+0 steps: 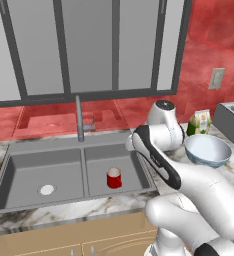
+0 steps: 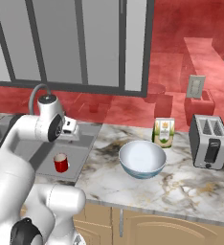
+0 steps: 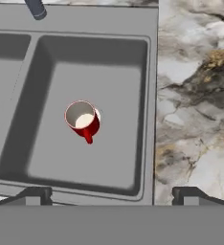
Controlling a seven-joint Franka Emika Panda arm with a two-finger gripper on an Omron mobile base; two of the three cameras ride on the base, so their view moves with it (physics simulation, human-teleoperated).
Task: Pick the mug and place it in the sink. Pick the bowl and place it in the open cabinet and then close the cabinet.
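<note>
The red mug (image 1: 114,178) (image 2: 61,163) (image 3: 83,119) stands upright in the right basin of the grey sink (image 1: 64,165) (image 3: 118,86), white inside showing, handle toward the near wall. My gripper (image 3: 111,196) hangs open high above that basin's near rim, with nothing between its fingertips (image 3: 35,195). It is well clear of the mug. The white bowl (image 1: 207,150) (image 2: 142,159) with a blue outside sits upright on the marble counter to the right of the sink. The cabinet is out of view.
A curved grey faucet (image 1: 79,120) rises behind the sink's divider. A dark-framed grey glass window is above. A green-and-white carton (image 2: 164,131) and a silver toaster (image 2: 208,141) stand on the counter behind and right of the bowl.
</note>
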